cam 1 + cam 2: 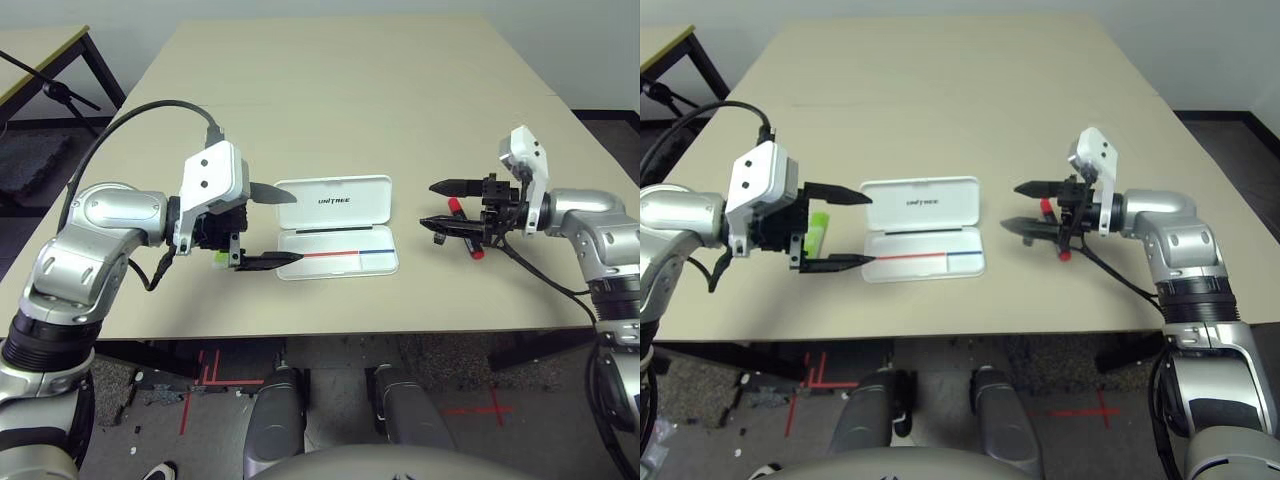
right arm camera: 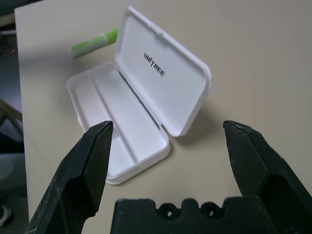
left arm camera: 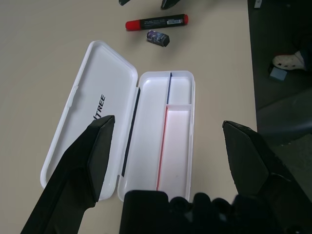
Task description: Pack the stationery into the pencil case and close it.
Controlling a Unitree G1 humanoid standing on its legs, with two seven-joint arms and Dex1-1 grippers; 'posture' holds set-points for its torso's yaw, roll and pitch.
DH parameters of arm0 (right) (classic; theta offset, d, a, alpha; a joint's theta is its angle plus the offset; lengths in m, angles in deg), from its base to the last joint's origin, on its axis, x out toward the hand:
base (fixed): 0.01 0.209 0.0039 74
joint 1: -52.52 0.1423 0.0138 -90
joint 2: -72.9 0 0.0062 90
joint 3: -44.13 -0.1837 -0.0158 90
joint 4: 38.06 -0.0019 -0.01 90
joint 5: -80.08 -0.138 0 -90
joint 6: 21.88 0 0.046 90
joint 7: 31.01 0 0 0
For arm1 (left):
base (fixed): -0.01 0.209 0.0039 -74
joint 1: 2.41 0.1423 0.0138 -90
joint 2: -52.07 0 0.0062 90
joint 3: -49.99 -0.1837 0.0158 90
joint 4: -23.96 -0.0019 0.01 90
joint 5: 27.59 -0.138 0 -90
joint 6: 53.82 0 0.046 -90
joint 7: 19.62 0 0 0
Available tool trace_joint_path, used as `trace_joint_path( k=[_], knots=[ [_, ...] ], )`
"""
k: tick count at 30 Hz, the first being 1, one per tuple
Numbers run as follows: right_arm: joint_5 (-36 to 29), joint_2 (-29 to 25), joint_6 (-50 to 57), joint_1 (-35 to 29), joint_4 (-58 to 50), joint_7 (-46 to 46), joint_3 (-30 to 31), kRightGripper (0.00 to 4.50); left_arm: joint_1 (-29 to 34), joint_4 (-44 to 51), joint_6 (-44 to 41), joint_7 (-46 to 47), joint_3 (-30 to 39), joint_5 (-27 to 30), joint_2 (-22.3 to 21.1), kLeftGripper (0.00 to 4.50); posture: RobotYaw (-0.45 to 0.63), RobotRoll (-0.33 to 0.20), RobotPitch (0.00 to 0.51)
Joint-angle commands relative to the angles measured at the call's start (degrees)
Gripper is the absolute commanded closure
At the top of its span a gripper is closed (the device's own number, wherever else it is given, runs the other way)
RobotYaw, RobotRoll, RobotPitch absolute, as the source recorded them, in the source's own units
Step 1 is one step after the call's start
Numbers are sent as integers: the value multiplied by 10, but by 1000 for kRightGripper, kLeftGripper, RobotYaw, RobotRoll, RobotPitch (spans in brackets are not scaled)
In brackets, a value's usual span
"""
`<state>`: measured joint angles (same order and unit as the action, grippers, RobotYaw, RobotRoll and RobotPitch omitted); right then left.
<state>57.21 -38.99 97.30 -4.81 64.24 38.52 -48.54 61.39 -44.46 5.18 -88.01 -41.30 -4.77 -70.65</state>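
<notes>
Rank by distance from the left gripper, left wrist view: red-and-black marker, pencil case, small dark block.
1. Pencil case: open, directly ahead of the gripper.
2. Small dark block: past the case, on the robot's right.
3. Red-and-black marker: same side, just beyond the block.

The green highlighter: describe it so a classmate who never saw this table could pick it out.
On the beige table lies an open white pencil case. Just beyond the case's end, on the robot's left, lies the highlighter. Its bright green and white set it apart from the red-and-black marker.

Glossy white plastic pencil case [image 1: 338,264].
</notes>
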Motion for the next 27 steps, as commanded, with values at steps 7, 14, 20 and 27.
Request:
trace_joint_path(
  k=[7,14,20,27],
  knots=[
    [48,17,189,94,51,-264,-28,0,-2,-9,6,6,-20,0,1,32,-35,0,97],
    [60,-1,283,110,71,-301,-5,0,-2,-16,14,7,-27,-6,0,32,-37,0,93],
    [67,-17,310,87,69,-284,27,0,-3,-21,21,6,-32,-9,-1,32,-37,0,86],
    [79,-23,306,67,89,-275,51,0,-2,-22,25,8,-37,-14,-1,32,-36,0,86]
  ],
)
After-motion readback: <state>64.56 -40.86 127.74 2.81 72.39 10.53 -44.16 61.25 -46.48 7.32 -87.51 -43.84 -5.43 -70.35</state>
